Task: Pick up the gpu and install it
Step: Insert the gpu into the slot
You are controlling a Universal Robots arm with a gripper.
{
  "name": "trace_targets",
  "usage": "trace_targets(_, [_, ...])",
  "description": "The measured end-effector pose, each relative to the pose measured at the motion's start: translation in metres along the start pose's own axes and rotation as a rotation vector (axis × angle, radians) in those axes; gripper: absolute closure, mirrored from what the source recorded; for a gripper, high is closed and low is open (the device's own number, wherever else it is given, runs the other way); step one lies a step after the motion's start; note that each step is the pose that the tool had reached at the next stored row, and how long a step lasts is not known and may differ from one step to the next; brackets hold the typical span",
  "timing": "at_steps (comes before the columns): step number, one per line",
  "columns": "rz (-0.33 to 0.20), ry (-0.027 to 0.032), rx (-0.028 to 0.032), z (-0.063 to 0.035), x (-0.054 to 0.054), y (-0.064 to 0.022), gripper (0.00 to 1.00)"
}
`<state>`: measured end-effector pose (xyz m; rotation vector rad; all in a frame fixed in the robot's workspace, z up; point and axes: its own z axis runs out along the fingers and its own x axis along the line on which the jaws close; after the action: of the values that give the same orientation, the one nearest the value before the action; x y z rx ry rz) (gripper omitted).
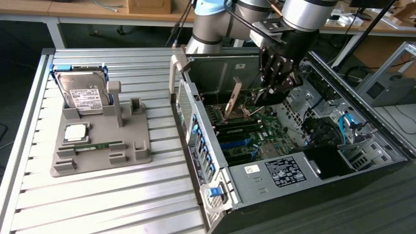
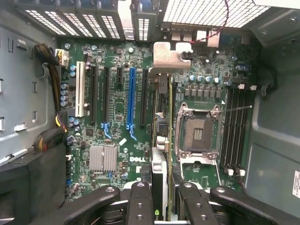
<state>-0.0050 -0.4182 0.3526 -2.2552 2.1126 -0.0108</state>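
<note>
End effector (image 2: 163,190) tight around gpu (image 2: 161,112)

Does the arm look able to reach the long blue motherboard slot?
Likely yes: the blue slot lies bare, no cable across it, and the gripper, holding the gpu, hangs inside the open case.

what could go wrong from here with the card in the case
The gpu, held in the pincer, hangs beside the open cpu socket; a sideways drift could knock it. In the exterior view the card looks tilted, so it may seat crookedly and jam.
</note>
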Motion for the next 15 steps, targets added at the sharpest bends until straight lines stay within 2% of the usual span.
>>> trace_targets(15, [0.000, 0.0001, 0.0000, 0.0028, 0.0008, 0.0012, 0.73])
